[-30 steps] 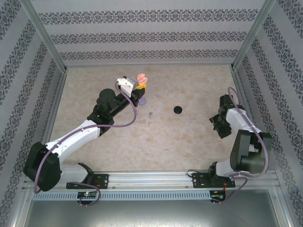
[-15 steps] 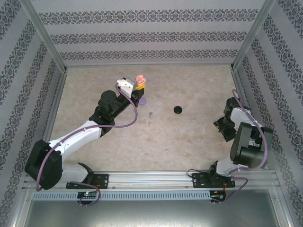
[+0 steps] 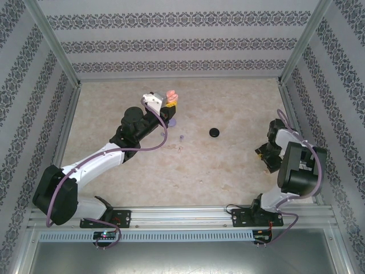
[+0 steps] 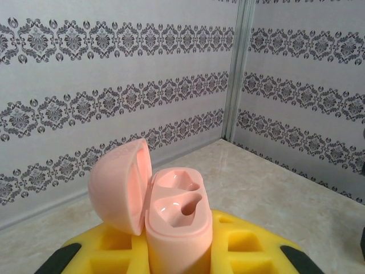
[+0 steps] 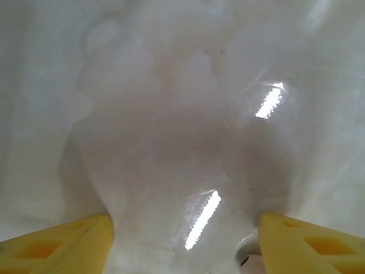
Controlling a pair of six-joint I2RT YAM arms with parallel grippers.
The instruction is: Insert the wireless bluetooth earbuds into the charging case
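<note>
My left gripper (image 3: 169, 103) is shut on an open pink charging case (image 3: 171, 95), held up above the table's back left. In the left wrist view the case (image 4: 177, 228) stands upright between the yellow fingers (image 4: 251, 251), lid swung left, both sockets empty. Two tiny earbuds lie on the table near the middle, a lilac one (image 3: 181, 138) and a pinkish one (image 3: 180, 149). My right gripper (image 3: 264, 153) is low at the right side, open (image 5: 185, 242), with bare table between its fingers. A small pale rounded thing (image 5: 251, 261) lies by its right finger; I cannot tell what it is.
A purple round case (image 3: 171, 121) sits on the table just below the left gripper. A black round case (image 3: 214, 133) lies mid-table. Patterned walls enclose the beige table (image 3: 228, 171) on three sides; the metal rail (image 3: 182, 216) runs along the near edge.
The right arm has folded in towards the right wall, its gripper staying low at about the same spot. The left wrist has hardly moved with the pink case.
</note>
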